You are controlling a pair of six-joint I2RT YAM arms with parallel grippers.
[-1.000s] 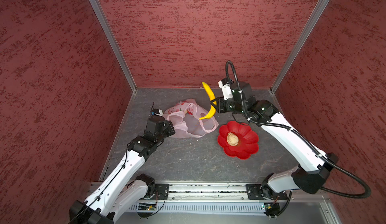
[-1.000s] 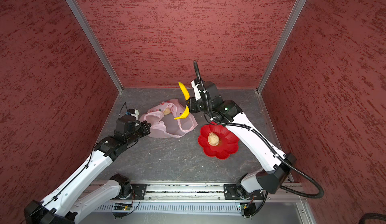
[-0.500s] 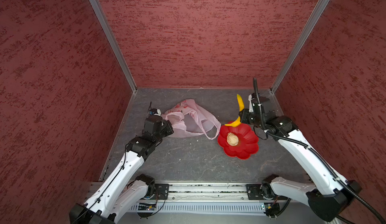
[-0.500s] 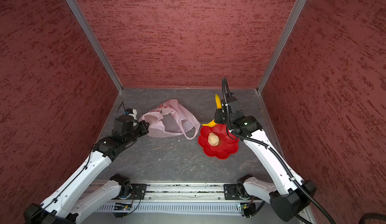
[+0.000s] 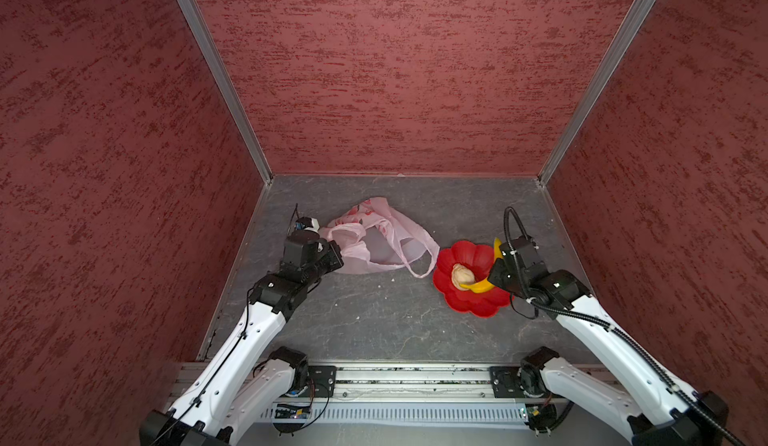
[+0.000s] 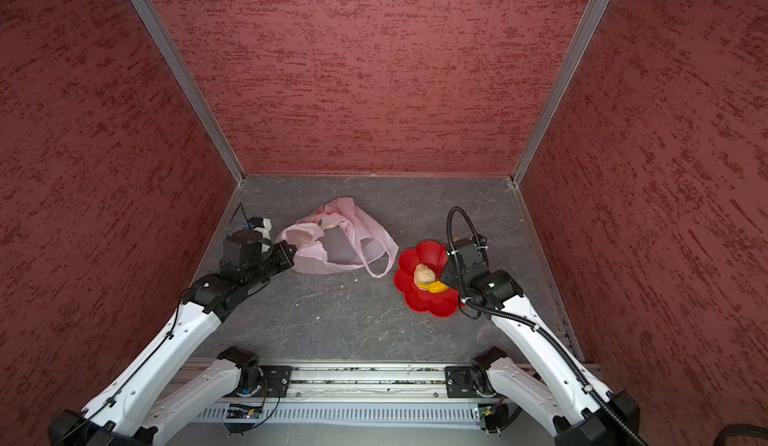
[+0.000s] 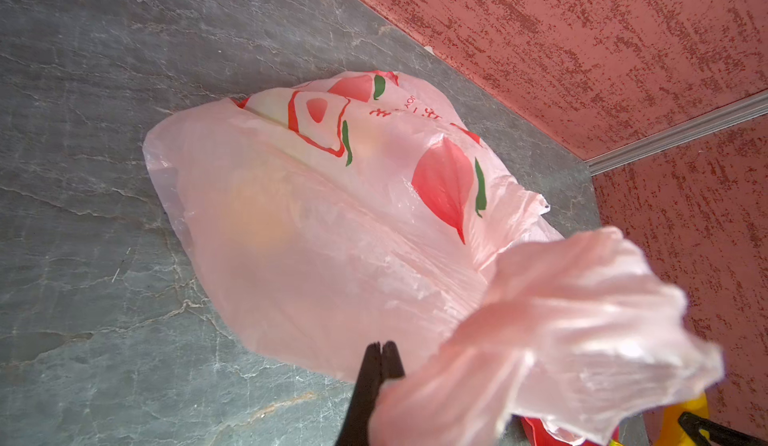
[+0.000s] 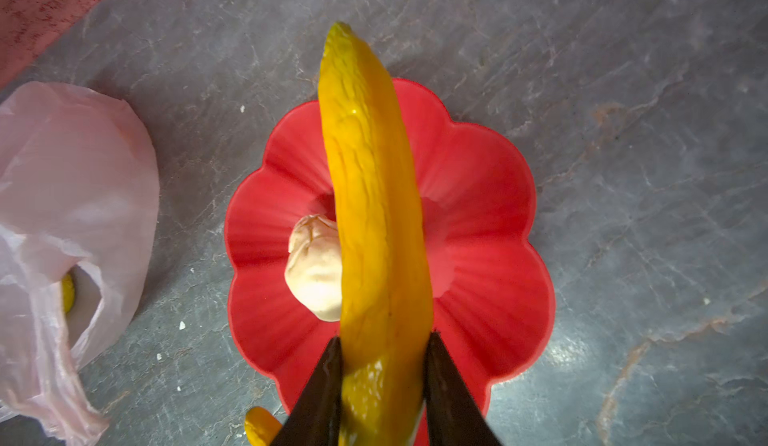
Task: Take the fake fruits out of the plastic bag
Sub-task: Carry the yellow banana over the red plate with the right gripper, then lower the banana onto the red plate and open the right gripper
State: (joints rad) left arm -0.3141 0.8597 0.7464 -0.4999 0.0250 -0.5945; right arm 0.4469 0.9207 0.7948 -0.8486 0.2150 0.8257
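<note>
1. The yellow plastic banana (image 8: 374,215) is outside the bag. It hangs over the red flower-shaped dish (image 8: 490,256), and in a top view (image 5: 478,286) its lower tip is near the dish's middle. Whether it touches the dish cannot be told.
2. The right gripper (image 8: 383,340) clamps the banana around its middle, with its two black fingers partly apart, one on each side of the fruit.
3. A pale beige lumpy ball (image 8: 313,269) lies in the middle of the dish, just beside the banana.
4. The thin translucent pale pink plastic bag (image 5: 374,248) is crinkled and printed in red and green. It lies on the grey stone-patterned table (image 5: 374,319) left of the dish, one loop handle reaching near the rim.
5. A yellow lump (image 8: 68,294) shows at the bag's opening, and an orange blur (image 7: 257,219) shows through the film.
6. The left gripper (image 7: 381,346) has its fingers pressed together on a bunched edge of the bag — the side away from the dish.
</note>
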